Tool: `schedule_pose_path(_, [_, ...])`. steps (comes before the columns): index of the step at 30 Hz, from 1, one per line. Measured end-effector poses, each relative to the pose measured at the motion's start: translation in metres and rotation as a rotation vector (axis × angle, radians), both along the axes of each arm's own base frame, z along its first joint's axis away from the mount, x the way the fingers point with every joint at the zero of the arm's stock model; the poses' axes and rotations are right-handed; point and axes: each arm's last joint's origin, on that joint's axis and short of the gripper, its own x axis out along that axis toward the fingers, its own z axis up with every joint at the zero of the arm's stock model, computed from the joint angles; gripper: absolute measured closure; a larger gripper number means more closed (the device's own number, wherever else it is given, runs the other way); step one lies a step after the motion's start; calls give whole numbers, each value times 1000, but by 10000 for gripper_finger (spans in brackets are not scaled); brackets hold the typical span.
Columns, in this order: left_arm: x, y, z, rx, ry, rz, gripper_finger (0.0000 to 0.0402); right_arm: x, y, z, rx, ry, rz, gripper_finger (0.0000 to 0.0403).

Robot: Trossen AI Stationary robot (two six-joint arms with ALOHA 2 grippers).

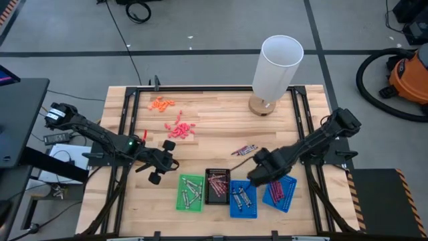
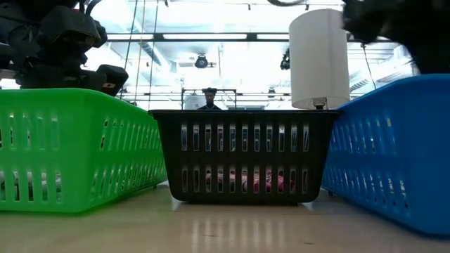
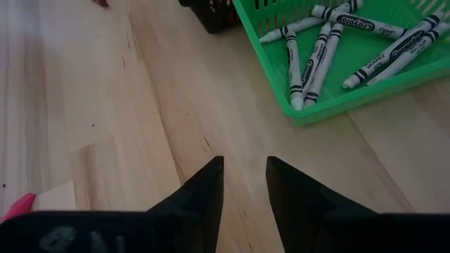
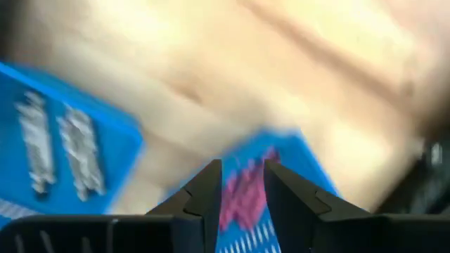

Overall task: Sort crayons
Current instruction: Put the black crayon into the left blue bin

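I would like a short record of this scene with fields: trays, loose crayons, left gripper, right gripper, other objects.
trays: green tray, black tray, two blue trays, in a row, each holding crayons
loose crayons: small group on the table
left gripper: open, empty, beside the green tray
right gripper: open, empty, above the blue trays
other objects: white cylinder; orange bits; coral-pink bits

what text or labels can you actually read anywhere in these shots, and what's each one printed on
"Crayola": on the wrappers of the grey crayons lying in the green tray, left wrist view.
The smaller print on those wrappers is too small to read.
Labels on the crayons in the blue tray are blurred, unreadable.
No other readable text in the high or low views.
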Motion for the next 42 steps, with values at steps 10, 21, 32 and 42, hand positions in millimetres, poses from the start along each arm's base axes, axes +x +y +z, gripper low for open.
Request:
schedule_pose_path(10, [0, 0, 0, -1, 1, -2, 285, 25, -36, -2, -157, -118, 247, 288])
schedule_pose_path(21, [2, -1, 2, -2, -34, -15, 285, 34, -70, -52, -189, -140, 894, 289])
schedule_pose_path(32, [4, -1, 4, 2, -57, -24, 285, 31, -118, -75, -103, -128, 930, 289])
schedule_pose_path(42, [4, -1, 4, 5, -58, -26, 285, 33, -131, -83, -111, -203, 979, 289])
